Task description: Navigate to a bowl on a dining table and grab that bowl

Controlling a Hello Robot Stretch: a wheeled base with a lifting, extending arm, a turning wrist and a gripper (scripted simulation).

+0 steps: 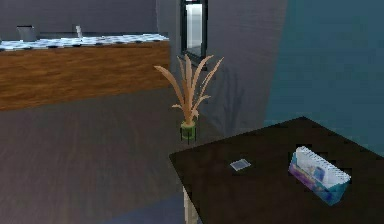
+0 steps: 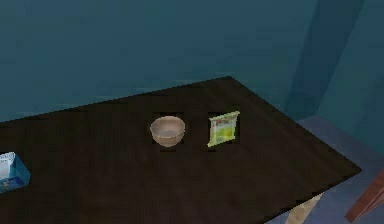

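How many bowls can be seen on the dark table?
1: a round tan bowl near the middle of the dark wooden table, left of the upright yellow-green packet. Nothing looks hidden.

Broad bare stretches of the dark surface lie above, below and to the arm side view's left of the bowl. To its right a yellow-green packet stands upright, near but apart, narrowing that side. A blue-white box sits well apart at the left edge. In the forward view a small flat thing, possibly a card, lies apart from the box.
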